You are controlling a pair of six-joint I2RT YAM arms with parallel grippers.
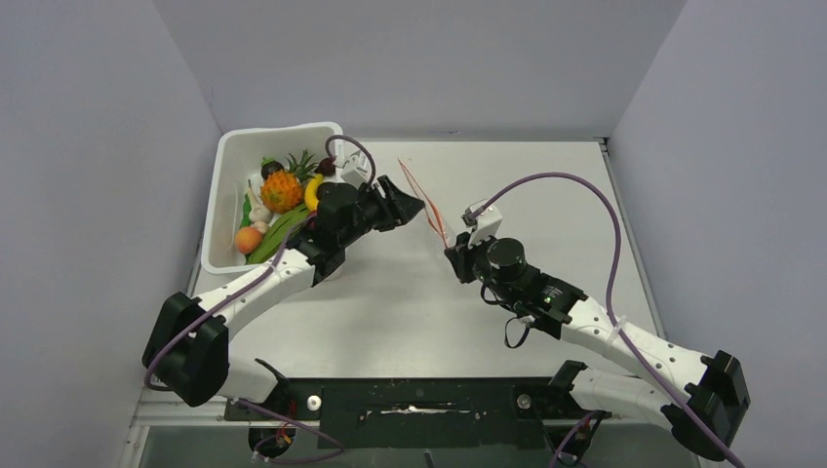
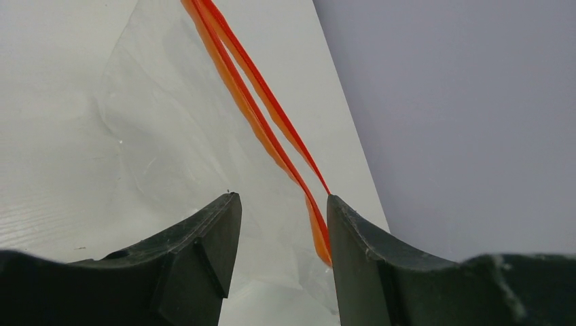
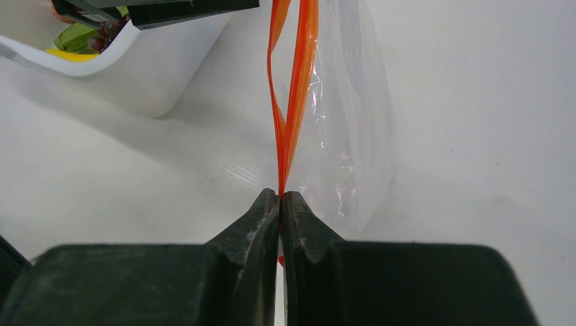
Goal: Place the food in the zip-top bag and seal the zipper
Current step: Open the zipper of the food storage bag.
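The clear zip-top bag is held up off the table, and its red-orange zipper runs from back left to front right. My right gripper is shut on the near end of the zipper, pinched between its fingertips. My left gripper is open at the bag's mouth. One strip of the zipper passes between its jaws close to the right finger, and the other strip runs outside that finger. The food, a pineapple, banana, red-orange fruit and green pod, lies in the tub.
The white rectangular tub stands at the back left, just behind my left arm, and also shows in the right wrist view. Grey walls close in the table on the left, back and right. Purple cables loop over both arms.
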